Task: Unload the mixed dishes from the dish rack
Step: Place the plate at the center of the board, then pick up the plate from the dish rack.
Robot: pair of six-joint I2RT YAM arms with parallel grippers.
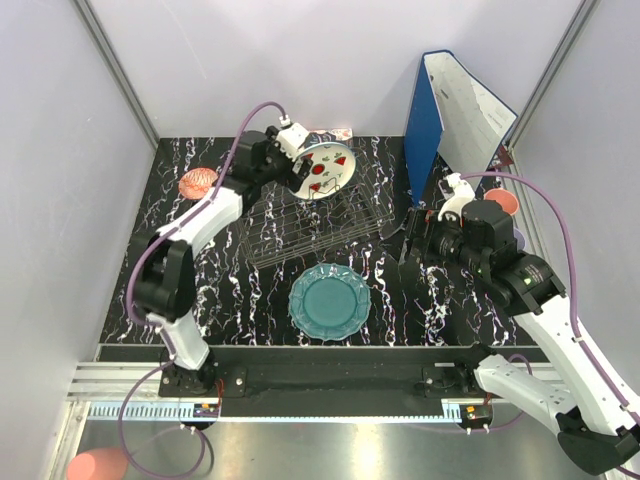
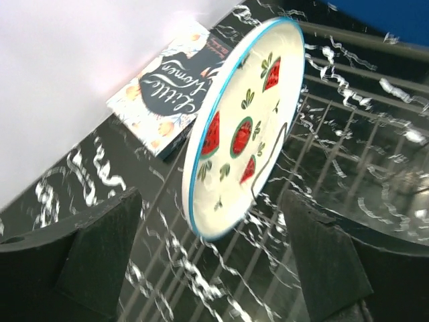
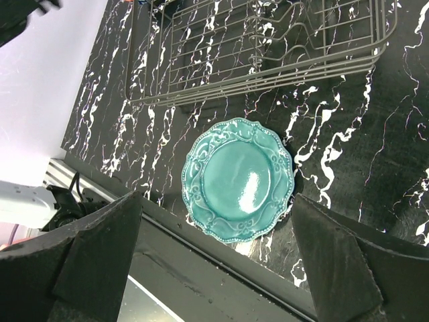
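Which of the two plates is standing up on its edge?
The white plate with red watermelon marks, upright in the wire rack. The teal scalloped plate lies flat on the table, outside the rack.

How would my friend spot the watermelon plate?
Find the grey wire dish rack on the black marbled table. At its far edge a white plate stands tilted on its rim. Unlike the teal plate lying flat nearby, it has red watermelon slices and a blue rim.

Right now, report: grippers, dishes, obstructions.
Both open: left gripper at watermelon plate, right gripper empty. It stands tilted in rack; teal plate on table. No blocker seen; book behind rack.
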